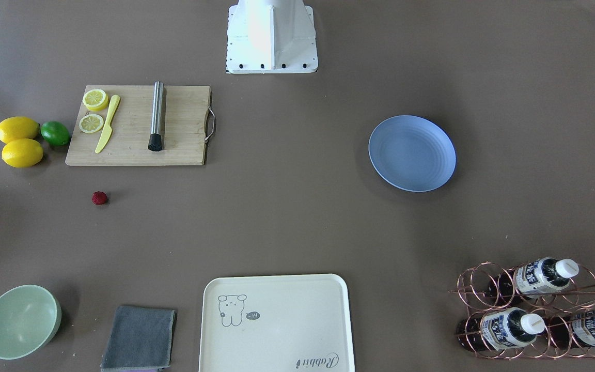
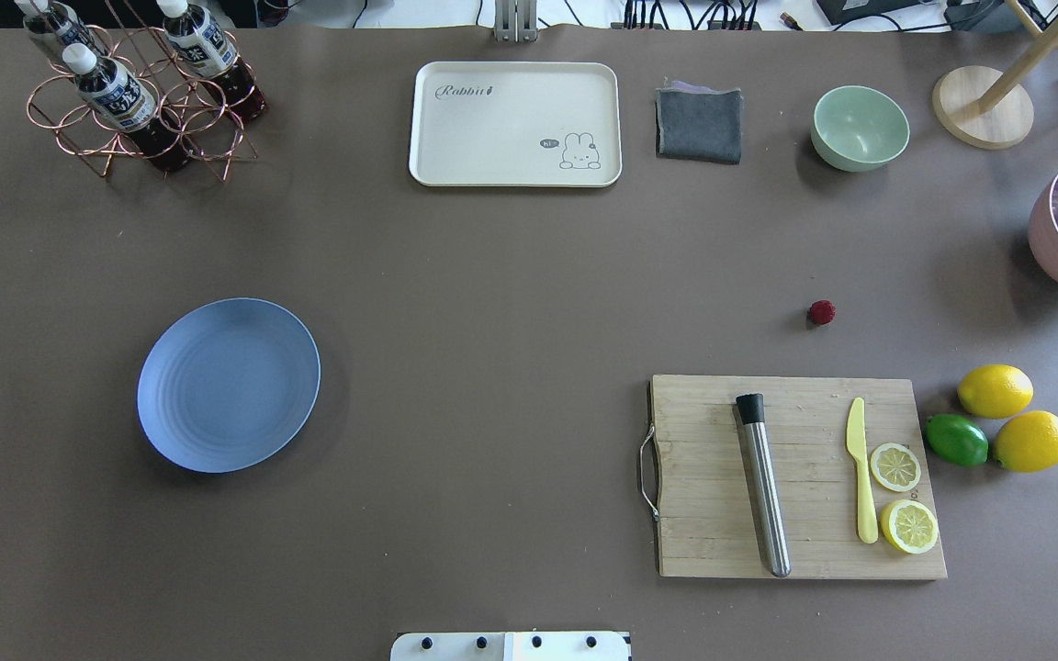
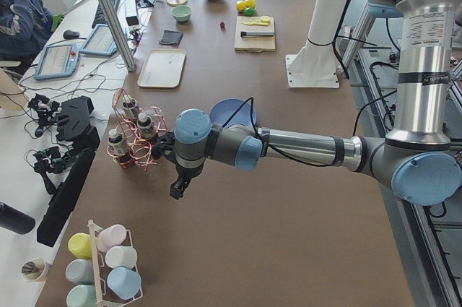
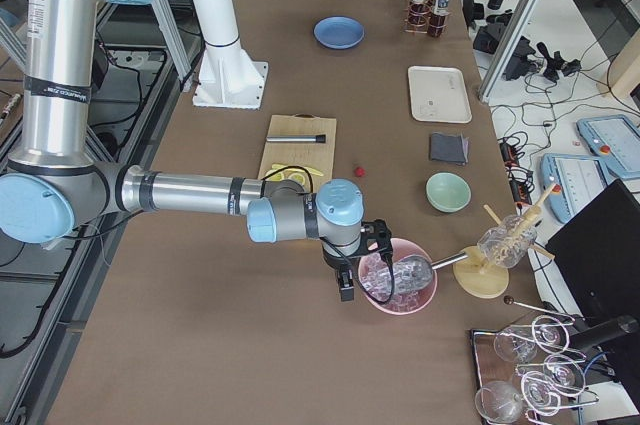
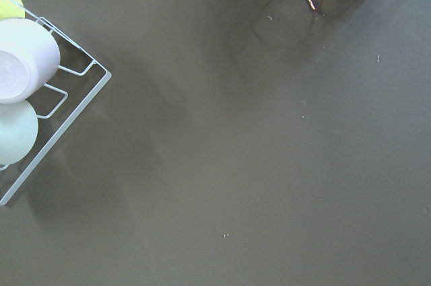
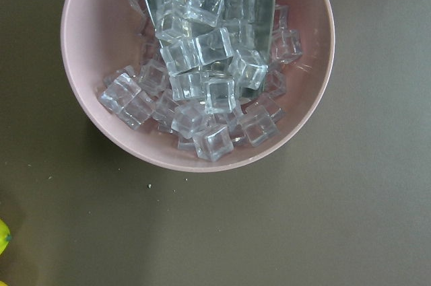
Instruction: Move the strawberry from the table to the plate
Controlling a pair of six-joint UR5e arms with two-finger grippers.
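Front-facing view: the small dark-red bumpy strawberry (image 1: pixel 99 198) lies on the matte brown-grey table (image 1: pixel 287 217), near the wooden cutting board (image 1: pixel 137 125) and well apart from the round light-blue plate (image 1: pixel 412 153).

Overhead view: two yellow lemons (image 2: pixel 995 390) and a green lime (image 2: pixel 956 439) sit beside the board.

Left side view: my left gripper (image 3: pixel 179 188) hangs beside the copper wire bottle rack (image 3: pixel 133 141). I cannot tell how its jaws stand.

Right side view: my right gripper (image 4: pixel 346 285) hangs beside the pink ice-cube bowl (image 4: pixel 400 280). I cannot tell its jaws either.

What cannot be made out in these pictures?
- Jaws of both grippers: how they stand.
- Strawberry: too small for surface detail.
- Plate: near edge hidden behind left arm, exterior left view.
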